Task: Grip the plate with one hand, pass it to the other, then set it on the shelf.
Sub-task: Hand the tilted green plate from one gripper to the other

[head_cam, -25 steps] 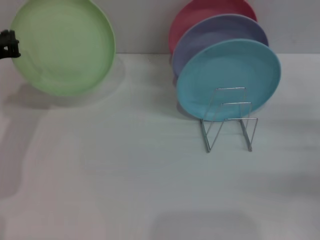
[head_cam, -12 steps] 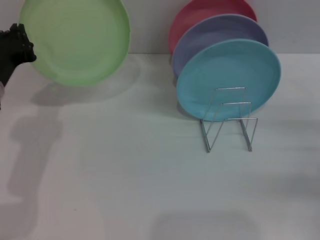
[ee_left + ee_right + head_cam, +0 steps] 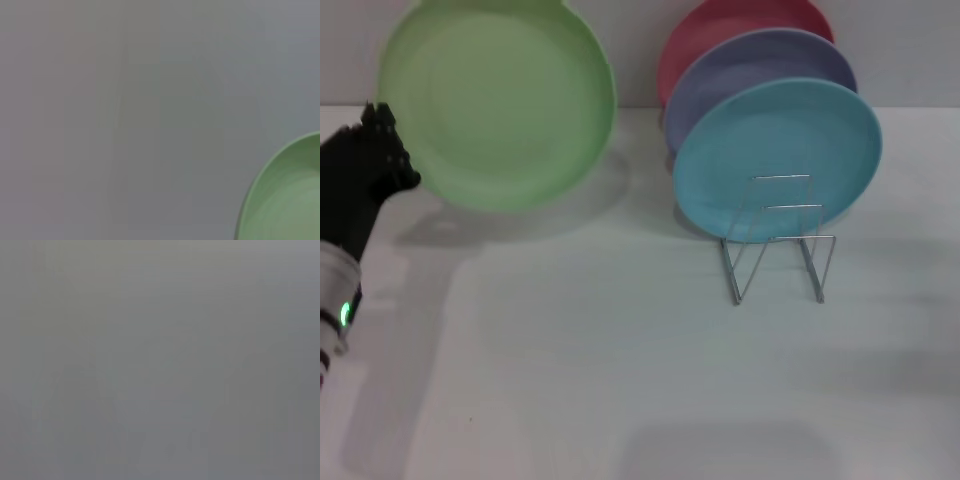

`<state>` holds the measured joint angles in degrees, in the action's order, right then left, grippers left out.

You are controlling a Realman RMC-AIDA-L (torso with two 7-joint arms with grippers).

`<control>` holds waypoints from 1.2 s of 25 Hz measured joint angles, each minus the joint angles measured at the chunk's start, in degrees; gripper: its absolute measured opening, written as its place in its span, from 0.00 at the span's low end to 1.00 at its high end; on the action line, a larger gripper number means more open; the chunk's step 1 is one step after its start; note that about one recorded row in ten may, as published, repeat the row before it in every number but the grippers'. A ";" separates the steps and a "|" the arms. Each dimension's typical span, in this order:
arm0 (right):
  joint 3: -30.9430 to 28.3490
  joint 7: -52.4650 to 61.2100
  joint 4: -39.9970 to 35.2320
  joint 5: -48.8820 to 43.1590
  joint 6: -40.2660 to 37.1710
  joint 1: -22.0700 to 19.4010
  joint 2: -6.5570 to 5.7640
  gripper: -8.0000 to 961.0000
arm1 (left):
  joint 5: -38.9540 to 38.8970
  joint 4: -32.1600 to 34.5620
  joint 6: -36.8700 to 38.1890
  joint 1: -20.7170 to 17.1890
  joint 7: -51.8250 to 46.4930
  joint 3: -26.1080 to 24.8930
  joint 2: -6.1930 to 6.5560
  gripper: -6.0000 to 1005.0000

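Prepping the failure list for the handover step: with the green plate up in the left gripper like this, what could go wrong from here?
1. The left gripper holds the green plate only at its rim, so it may tilt or slip.
2. The right gripper is not in view, so the handover has yet to be set up.
3. The rack already holds the blue plate, lavender plate and pink plate; a clumsy placement could knock them.

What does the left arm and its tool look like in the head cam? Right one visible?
Left tool: matte black, knobbly housing at the head view's left edge. Behind it a pale grey-white arm segment with a small green light. Right arm and tool appear in no view.
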<state>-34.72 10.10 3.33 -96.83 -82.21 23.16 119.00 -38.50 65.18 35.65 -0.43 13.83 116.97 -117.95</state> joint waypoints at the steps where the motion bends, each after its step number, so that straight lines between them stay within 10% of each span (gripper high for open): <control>1: 0.00 0.00 0.00 -0.38 -0.18 -0.05 0.00 0.77 | 0.85 -0.55 1.65 -0.71 -0.93 1.13 0.00 0.03; 13: 0.00 0.19 -1.01 -6.06 -3.93 -1.16 -0.07 0.77 | 8.45 -16.27 21.89 -1.36 -11.75 11.86 -0.87 0.03; 30: 5.67 -13.05 17.55 -11.81 -5.33 -11.71 0.07 0.77 | -1.37 -18.55 26.51 1.15 -0.94 20.63 -0.75 0.03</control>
<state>-29.04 -2.95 20.88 -108.64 -87.53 11.45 119.07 -39.87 46.63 62.16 0.72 12.89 137.59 -118.70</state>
